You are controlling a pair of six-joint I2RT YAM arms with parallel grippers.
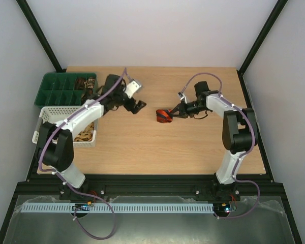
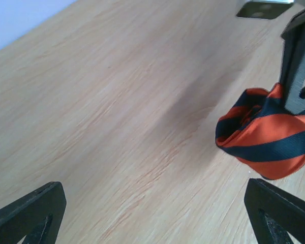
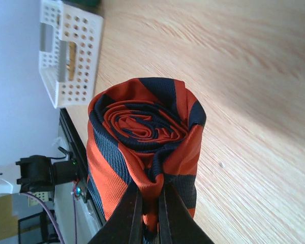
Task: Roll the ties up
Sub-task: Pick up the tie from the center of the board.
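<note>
Only R wrist view shows spiral in striped tie (image 3: 142, 147), R claw (image 3: 151, 195) pinching.

Red-and-black striped tie (image 3: 147, 132) rolled into a tight spiral near the middle of the counter (image 1: 142, 147), loose end pinched in the right gripper (image 3: 151, 197). Also tan ties (image 1: 85, 135), heaped by the left edge.

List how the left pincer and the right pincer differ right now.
The left pincer stands wide open; the right pincer is shut. The left pincer holds nothing; the right pincer pinches the rolled red-and-black tie. The left pincer is apart from that tie; the right pincer touches it. Both hang over the wooden table.
</note>
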